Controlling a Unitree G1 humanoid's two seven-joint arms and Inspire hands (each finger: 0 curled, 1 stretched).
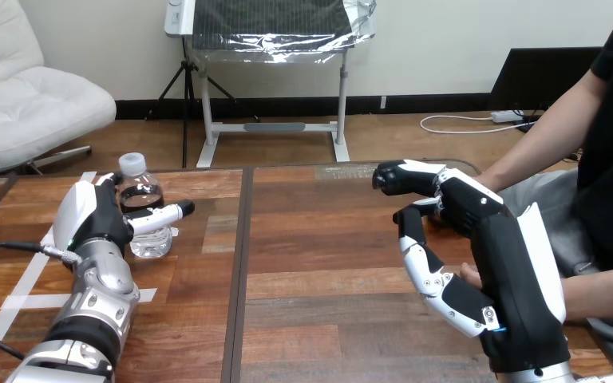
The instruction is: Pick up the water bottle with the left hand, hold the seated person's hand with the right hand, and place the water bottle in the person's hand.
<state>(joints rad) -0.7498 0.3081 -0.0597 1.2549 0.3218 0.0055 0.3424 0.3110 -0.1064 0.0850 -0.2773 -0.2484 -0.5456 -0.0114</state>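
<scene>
A clear water bottle [147,236] with a white cap and a dark label stands on the wooden table [319,239] at the left. My left hand [92,214] is against its left side, thumb across the bottle's front and fingers behind it, but it has not closed on the bottle yet. At the right, my right hand [487,239] hovers over the table edge with its fingers reaching left, slightly bent, and nothing between them and the thumb. A small part of the person's hand [470,276] shows just beside the thumb's base. The rest is hidden behind my hand, so I cannot tell whether they touch.
The person sits at the right; one forearm [603,291] comes in low and another forearm [531,148] slopes down behind my right hand. White tape strips [16,303] lie on the table at the left. A dark seam [239,271] runs down the table's middle.
</scene>
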